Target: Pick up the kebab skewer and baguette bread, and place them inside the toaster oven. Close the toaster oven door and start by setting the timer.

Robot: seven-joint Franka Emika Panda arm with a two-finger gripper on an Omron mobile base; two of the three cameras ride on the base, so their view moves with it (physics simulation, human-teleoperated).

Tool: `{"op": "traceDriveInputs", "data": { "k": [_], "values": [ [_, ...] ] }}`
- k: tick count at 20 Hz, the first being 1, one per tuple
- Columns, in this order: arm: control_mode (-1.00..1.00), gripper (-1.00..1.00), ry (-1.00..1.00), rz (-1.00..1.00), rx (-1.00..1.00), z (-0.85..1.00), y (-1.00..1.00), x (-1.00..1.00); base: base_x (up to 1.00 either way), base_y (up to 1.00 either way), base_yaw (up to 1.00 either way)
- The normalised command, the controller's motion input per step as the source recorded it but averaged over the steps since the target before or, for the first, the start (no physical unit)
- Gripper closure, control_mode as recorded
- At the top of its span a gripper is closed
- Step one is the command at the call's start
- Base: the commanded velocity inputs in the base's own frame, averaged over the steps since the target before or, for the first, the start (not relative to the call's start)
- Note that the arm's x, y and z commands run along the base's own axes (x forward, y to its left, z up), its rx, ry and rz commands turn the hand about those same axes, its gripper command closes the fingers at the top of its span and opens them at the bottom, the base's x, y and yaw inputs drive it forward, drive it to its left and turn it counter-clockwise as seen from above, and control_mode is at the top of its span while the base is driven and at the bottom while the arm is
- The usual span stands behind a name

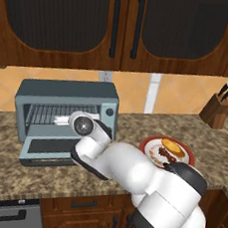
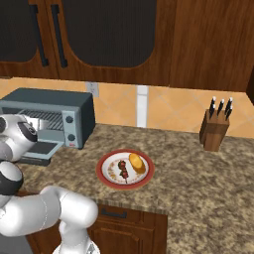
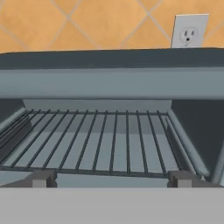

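Note:
The toaster oven (image 1: 68, 94) (image 2: 49, 100) stands on the counter at the left, and its door (image 1: 47, 147) (image 2: 42, 148) is dropped flat open. My gripper (image 3: 111, 178) hovers just in front of the opening, facing the bare wire rack (image 3: 109, 140). It is open, its fingertips (image 3: 41, 177) set wide apart with nothing between them. To the right of the oven, the kebab skewer (image 1: 162, 154) (image 2: 122, 170) and the baguette bread (image 1: 173, 148) (image 2: 137, 162) lie side by side on a red-rimmed plate (image 1: 143, 144) (image 2: 101, 167), well away from the gripper.
A knife block (image 1: 219, 110) (image 2: 214, 130) stands at the back right of the counter. A wall outlet (image 3: 189, 31) (image 2: 93, 89) sits behind the oven. Dark wood cabinets hang overhead. The oven's two knobs (image 2: 69, 119) are on its right panel.

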Motion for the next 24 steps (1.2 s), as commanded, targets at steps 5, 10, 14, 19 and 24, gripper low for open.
{"op": "traceDriveInputs", "data": {
  "k": [5, 10, 14, 19, 24],
  "values": [
    [-1.0, -1.0, 0.0, 0.0, 0.0, -0.09, 0.0, 0.31, 0.0, 0.0, 0.0],
    [-1.0, -1.0, 0.05, 0.0, 0.0, 0.0, 0.02, 0.29, 0.0, 0.0, 0.0],
    [-1.0, -1.0, 0.05, 0.0, 0.0, -0.01, 0.08, 0.26, 0.0, 0.0, 0.0],
    [-1.0, -1.0, 0.06, 0.0, 0.0, -0.01, 0.07, 0.15, 0.0, 0.0, 0.0],
    [-1.0, -1.0, 0.1, 0.0, 0.0, -0.13, 0.0, 0.0, 0.0, 0.0, 0.0]
  ]
}}
